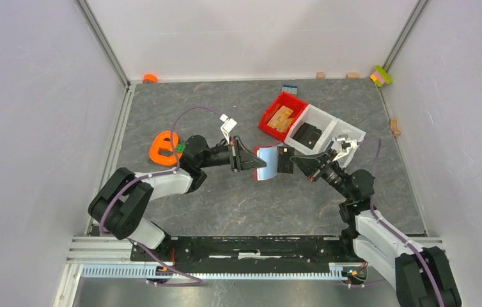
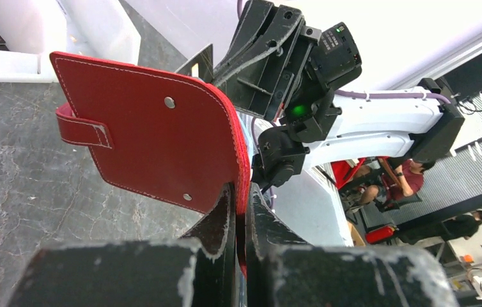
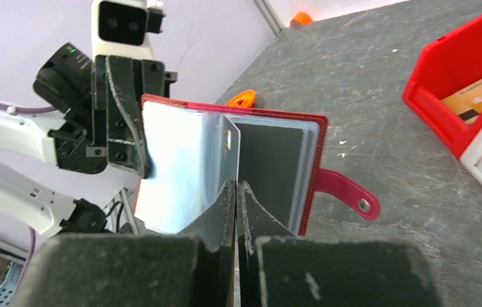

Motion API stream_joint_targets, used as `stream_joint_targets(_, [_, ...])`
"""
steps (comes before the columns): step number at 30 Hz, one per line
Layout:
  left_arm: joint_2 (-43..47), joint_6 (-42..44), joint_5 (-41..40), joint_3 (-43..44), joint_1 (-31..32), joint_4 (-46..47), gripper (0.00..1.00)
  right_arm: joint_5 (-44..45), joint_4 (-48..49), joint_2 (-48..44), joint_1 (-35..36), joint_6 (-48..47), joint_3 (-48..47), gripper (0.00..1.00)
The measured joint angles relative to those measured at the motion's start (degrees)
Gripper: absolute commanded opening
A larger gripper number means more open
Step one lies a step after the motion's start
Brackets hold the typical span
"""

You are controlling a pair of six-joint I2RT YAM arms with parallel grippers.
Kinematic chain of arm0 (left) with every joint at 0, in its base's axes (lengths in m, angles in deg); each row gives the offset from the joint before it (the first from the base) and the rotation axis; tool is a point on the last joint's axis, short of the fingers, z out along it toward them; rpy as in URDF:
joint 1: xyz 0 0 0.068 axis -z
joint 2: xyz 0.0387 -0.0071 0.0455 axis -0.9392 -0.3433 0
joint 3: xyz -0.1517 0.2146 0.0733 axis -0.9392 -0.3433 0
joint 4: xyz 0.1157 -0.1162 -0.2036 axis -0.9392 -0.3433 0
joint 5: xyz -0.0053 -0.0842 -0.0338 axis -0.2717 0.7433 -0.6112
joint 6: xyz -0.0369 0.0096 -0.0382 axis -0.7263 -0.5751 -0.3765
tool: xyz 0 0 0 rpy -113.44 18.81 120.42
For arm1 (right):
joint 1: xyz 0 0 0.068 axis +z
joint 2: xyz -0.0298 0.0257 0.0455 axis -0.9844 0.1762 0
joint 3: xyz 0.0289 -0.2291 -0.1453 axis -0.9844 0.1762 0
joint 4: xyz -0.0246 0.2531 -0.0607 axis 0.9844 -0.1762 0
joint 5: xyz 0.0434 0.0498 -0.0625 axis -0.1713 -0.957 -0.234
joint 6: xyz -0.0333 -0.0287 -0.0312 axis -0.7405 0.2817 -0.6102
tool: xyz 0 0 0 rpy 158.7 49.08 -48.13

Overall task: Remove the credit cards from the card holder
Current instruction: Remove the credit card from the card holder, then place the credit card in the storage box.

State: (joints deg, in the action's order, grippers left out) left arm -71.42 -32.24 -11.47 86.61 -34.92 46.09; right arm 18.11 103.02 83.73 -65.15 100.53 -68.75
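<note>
The dark red card holder (image 1: 267, 164) hangs open above the table's middle, between both arms. My left gripper (image 2: 241, 206) is shut on the edge of its red cover (image 2: 155, 128), and the snap strap (image 2: 84, 131) sticks out toward the table. In the right wrist view the open holder (image 3: 312, 160) shows clear bluish plastic sleeves on its left half and a grey card (image 3: 277, 166) in the right pocket. My right gripper (image 3: 235, 189) is shut on the thin edge of a dark card, which stands out toward it. The left gripper (image 1: 252, 161) and right gripper (image 1: 291, 161) face each other.
A bright red bin (image 1: 270, 121) with tan cards and a white bin (image 1: 328, 121) stand just behind the holder. An orange object (image 1: 163, 148) lies left of the left arm. Small blocks (image 1: 381, 75) sit along the back wall and right edge.
</note>
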Motion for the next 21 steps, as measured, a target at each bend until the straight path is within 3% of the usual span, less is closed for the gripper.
stream_joint_targets(13, [6.23, 8.83, -6.71, -0.52, -0.02, -14.64, 0.02, 4.81, -4.52, -1.46, -1.95, -1.31, 0.09, 0.00])
stream_joint_targets(21, [8.57, 13.86, -12.59, -0.50, -0.04, -24.70, 0.02, 16.92, -14.80, -4.87, -2.23, -3.74, -0.11, 0.00])
